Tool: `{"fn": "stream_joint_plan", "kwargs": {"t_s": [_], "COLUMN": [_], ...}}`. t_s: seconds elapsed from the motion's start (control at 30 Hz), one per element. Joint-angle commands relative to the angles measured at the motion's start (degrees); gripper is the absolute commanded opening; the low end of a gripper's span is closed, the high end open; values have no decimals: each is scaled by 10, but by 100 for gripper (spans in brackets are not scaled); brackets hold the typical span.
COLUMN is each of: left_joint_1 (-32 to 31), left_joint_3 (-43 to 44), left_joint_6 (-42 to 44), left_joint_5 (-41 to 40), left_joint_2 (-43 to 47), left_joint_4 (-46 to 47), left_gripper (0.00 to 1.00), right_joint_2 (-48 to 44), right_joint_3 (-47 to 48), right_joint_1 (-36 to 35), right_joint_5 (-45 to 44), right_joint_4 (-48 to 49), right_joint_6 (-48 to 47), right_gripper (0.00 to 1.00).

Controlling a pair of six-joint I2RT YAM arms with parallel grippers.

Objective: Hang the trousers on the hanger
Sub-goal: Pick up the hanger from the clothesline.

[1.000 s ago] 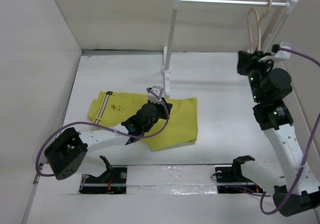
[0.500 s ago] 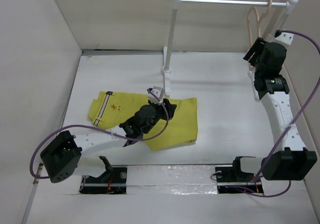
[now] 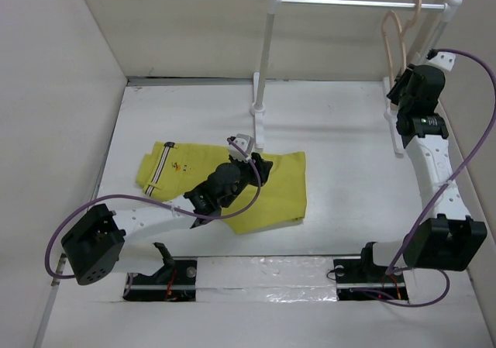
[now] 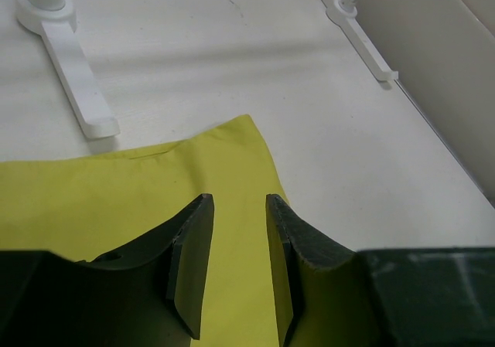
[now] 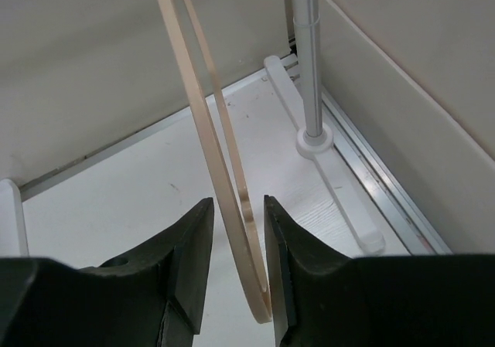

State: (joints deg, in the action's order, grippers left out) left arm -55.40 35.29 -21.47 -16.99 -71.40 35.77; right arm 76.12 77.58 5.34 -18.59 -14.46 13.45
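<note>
- Trousers (image 3: 279,185): mustard-yellow, lying flat on the table (image 3: 341,131), front left, just beside the foot of the rail rack (image 3: 356,3).
- Left gripper (image 4: 237,204): over the cloth near its far edge. Fingers stand narrowly apart, with yellow cloth showing in the gap and none seen pinched.
- Hanger (image 3: 394,34): hooked on the rail, far right.
- Right gripper (image 5: 237,204): fingers stand narrowly apart, with the hanger's lower curve between them, close against one finger.

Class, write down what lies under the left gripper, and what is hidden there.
The left gripper hangs over the yellow trousers, near their edge on the white table. Its fingers cover the cloth directly below, and the trousers hide the table beneath.
</note>
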Motion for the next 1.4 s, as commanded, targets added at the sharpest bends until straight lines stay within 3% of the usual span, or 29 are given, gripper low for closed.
{"fn": "stream_joint_plan", "kwargs": {"t_s": [0.0, 0.1, 0.3, 0.4, 0.7, 1.07, 1.23, 1.37], "left_joint_1": [-1, -1, -1, -1, -1, -1, -1, -1], "left_joint_3": [1, 3, 3, 4, -1, 1, 5, 7], "left_joint_6": [3, 1, -1, -2, -7, -11, -9, -8], "left_joint_5": [-5, -7, -5, -4, -10, 7, 7, 12], "left_joint_2": [9, 6, 3, 3, 6, -5, -6, -12], "left_joint_4": [29, 27, 27, 29, 34, 42, 39, 49], "left_gripper": [31, 30, 30, 30, 32, 35, 35, 35], "right_joint_2": [9, 17, 14, 6, -51, -132, -165, -180], "right_joint_3": [21, 27, 28, 27, -15, -138, -196, -251], "right_joint_1": [16, 16, 16, 16, 5, -13, -60, -119], "right_joint_5": [38, 48, 77, 89, 106, 138, 102, 11], "right_joint_4": [29, 36, 59, 77, 122, 168, 146, 91], "right_joint_6": [3, 0, -8, -11, -26, -11, -4, 9], "right_gripper": [38, 34, 6, 0, 0, 0, 0, 0]}}
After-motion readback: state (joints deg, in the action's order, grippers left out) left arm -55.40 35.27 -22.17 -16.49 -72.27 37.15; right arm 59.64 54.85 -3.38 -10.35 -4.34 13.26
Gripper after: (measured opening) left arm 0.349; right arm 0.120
